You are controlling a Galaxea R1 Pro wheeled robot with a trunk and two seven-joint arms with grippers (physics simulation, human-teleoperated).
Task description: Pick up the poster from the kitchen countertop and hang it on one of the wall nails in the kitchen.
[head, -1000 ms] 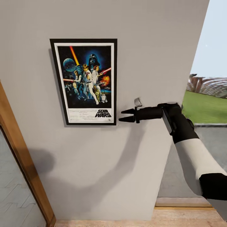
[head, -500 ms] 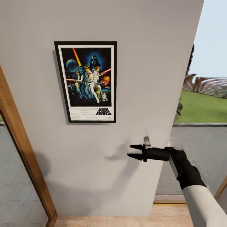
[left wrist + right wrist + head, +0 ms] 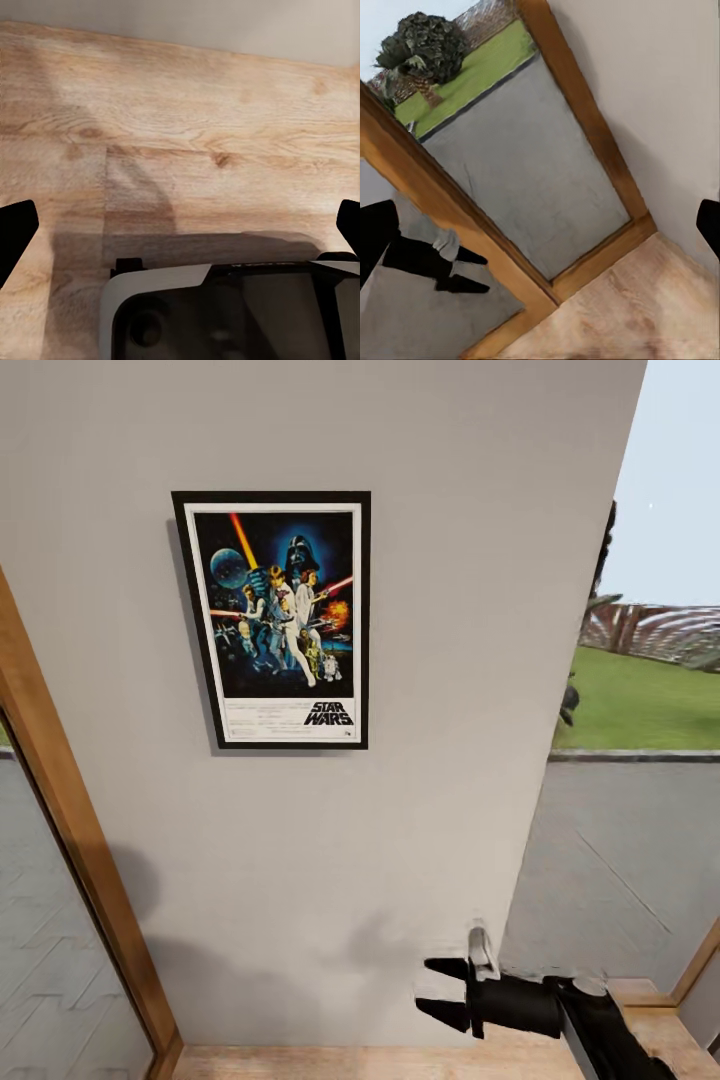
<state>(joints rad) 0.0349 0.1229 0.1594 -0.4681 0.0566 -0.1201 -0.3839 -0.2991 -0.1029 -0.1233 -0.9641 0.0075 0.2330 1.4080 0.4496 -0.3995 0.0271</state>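
Poster (image 3: 276,618) flat on grey wall (image 3: 450,560), apparently hung; right gripper (image 3: 440,988) spread and empty, well below poster's lower right corner; left pincer unclear; risk: careless arm swing knocking frame off.

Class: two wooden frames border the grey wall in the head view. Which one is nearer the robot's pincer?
The right wooden frame, low beside the right pincer; the left frame runs up the opposite edge of the wall.
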